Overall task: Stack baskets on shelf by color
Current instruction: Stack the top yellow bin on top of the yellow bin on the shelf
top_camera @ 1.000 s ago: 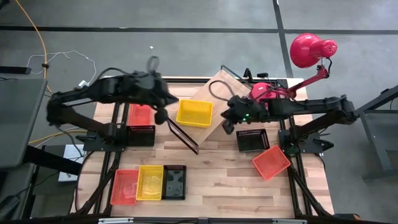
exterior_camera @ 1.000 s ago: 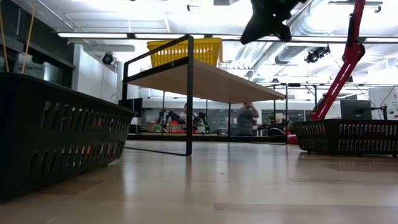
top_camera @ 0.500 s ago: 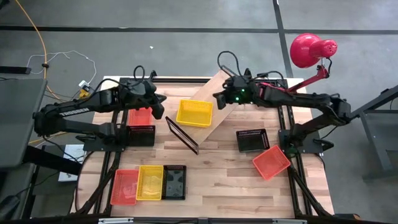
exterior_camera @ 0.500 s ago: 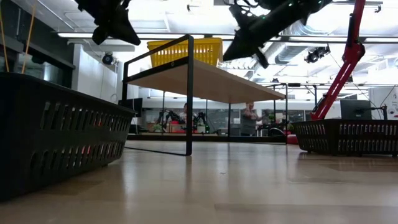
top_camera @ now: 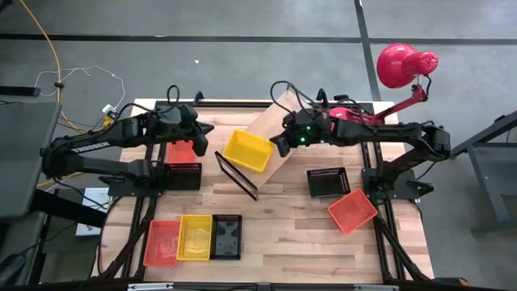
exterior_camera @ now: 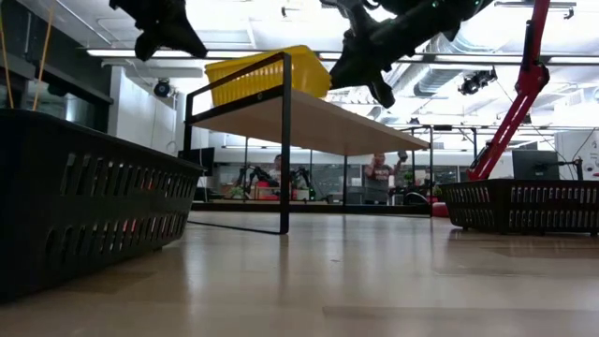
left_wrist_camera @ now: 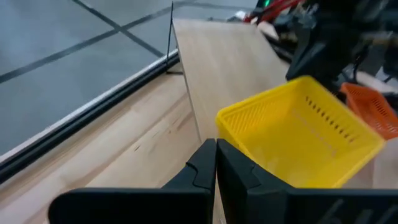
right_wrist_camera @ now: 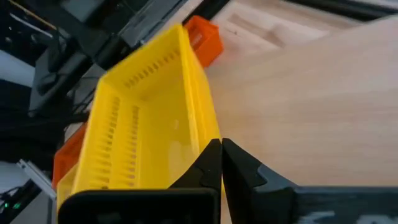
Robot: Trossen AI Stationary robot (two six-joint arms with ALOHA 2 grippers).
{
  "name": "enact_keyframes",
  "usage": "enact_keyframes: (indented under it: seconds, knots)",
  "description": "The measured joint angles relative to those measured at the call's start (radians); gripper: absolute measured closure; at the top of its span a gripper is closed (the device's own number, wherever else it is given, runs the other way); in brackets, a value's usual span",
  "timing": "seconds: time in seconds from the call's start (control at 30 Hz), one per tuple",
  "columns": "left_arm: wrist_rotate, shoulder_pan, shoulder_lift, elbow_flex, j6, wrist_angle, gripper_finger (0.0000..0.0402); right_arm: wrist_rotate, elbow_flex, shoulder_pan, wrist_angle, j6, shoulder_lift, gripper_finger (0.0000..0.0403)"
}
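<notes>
A yellow basket stands askew on the shelf's light-wood board, which lies slantwise on its black wire frame. The basket also shows in the low view. My right gripper is shut, at the basket's right end. My left gripper is shut and empty, above the table, left of the shelf. In the left wrist view the basket lies beyond its fingers. My right gripper's shut fingertips meet the yellow basket at the near end of one long wall, by a corner. They come from the table's right, slanting down. The basket rests on the shelf board, turned askew.
An orange basket and a black one stand at the left. Orange, yellow and black baskets line the near edge. At the right are a black and an orange basket, with a red lamp behind.
My right gripper has swung from near the black basket toward the far edge, then left against the yellow basket. The basket has slid left along the shelf and turned about. My left gripper has drawn back toward the far left.
</notes>
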Motion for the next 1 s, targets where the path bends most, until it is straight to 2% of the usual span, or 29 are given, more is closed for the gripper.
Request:
enact_keyframes:
  seconds: [0.43,0.8,0.9,1.0]
  knots:
    - [-0.006,0.000,-0.147,0.000,-0.023,0.000,0.0401,0.024,0.000,0.078,-0.003,0.010,0.000,0.0403]
    - [-0.008,0.000,-0.191,0.000,-0.023,0.000,0.0401,0.008,0.000,0.115,-0.004,0.029,-0.002,0.0403]
    - [-0.002,0.000,-0.196,0.000,-0.017,0.000,0.0401,0.005,0.000,0.108,-0.033,0.009,-0.033,0.0403]
    - [0.060,0.000,-0.205,0.000,-0.014,0.002,0.0401,0.012,0.000,0.101,-0.100,-0.025,-0.106,0.0403]
